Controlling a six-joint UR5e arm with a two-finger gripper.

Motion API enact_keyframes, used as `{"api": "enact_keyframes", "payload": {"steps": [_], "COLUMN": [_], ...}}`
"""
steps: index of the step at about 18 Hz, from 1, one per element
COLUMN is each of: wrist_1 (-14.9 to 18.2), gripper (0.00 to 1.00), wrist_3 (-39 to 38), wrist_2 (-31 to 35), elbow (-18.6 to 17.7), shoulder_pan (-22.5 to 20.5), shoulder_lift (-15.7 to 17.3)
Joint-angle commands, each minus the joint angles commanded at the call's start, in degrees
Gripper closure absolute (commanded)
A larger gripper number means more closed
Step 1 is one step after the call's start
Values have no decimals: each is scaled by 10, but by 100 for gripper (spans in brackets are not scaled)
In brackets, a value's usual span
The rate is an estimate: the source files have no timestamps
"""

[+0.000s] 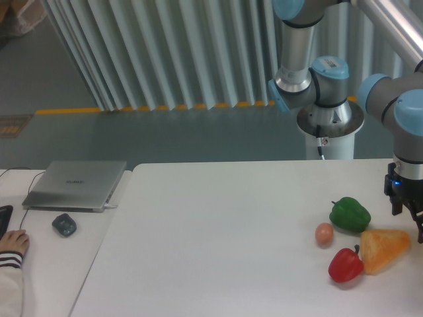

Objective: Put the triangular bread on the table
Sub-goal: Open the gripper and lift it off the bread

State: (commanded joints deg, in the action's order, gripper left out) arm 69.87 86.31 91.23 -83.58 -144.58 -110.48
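Observation:
The triangular bread (384, 249), a golden-orange wedge, lies flat on the white table (218, 231) near its right edge. Its left end touches the red bell pepper (346, 265). My gripper (408, 219) hangs well above the bread's right end, with its dark fingers (396, 204) apart and nothing between them. The right edge of the view cuts off part of the gripper.
A green bell pepper (349, 214) and a small tan egg (324, 234) sit just left of the bread. On the adjoining desk at the left are a laptop (76, 184), a mouse (64, 224) and a person's hand (13, 243). The robot base (328, 119) stands behind the table.

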Motion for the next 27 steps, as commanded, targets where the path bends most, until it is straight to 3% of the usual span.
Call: {"api": "enact_keyframes", "payload": {"steps": [19,27], "wrist_1": [-1,-37], "gripper": [0,0], "wrist_3": [15,44], "wrist_2": [6,20], "elbow": [4,-15], "shoulder_pan": [3,-5], "shoulder_lift": [1,14]}}
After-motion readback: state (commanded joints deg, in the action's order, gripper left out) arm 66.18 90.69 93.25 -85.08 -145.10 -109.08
